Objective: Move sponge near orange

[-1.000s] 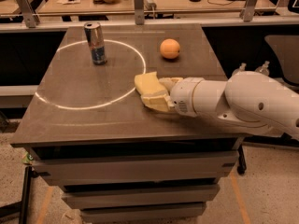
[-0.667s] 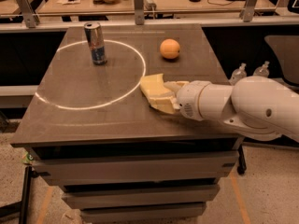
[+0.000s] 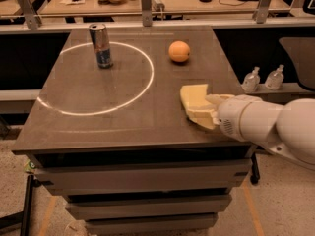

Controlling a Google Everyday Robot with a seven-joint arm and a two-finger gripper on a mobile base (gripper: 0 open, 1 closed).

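One sponge (image 3: 193,96), one orange (image 3: 179,51), one can (image 3: 100,45), two bottles (image 3: 251,79) — one tool (image 3: 205,111), clamped on the sponge.

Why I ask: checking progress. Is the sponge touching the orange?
No, the sponge in the gripper, near the table edge, lies apart from the orange.

Arm (image 3: 275,127): smooth white casing in rounded, bulbous segments, with a seam behind the wrist housing. Gripper (image 3: 206,111): off-white fingers (image 3: 212,100), located near the right front edge of the table (image 3: 123,127), closed on the sponge (image 3: 193,96).
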